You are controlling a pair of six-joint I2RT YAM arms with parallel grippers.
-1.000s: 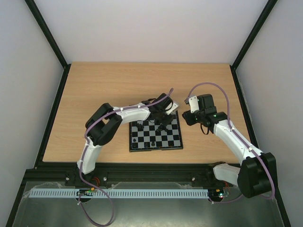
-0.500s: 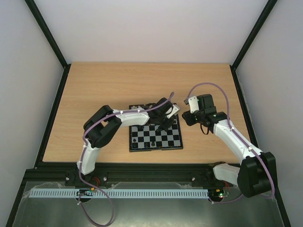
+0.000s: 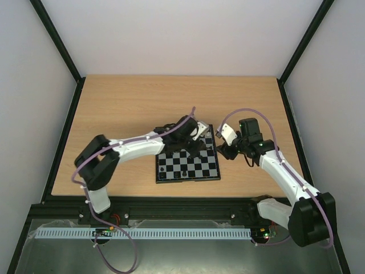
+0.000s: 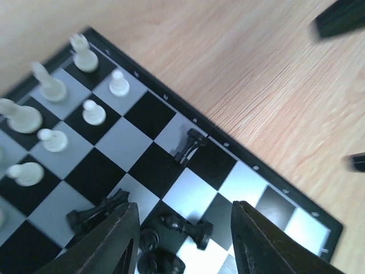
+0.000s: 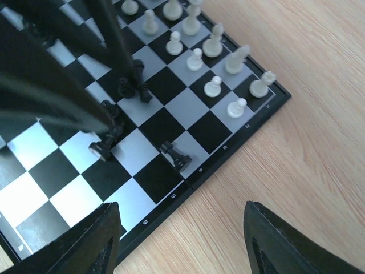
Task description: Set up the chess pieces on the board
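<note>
Left gripper point(image 4: 183, 228) half open, empty, over toppled black pieces point(image 4: 91, 212) mid-board point(image 4: 268, 202). Right gripper point(image 5: 182, 228) wide open, empty, beside board edge. Standing near one edge: white pieces point(image 4: 51, 140). Black mostly unplaced.

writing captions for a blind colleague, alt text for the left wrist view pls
Open left gripper over the middle of the board, black pieces seemingly toppled between its fingers. White pieces stand at upper left; one black piece sits near the edge; wooden table beyond.
</note>
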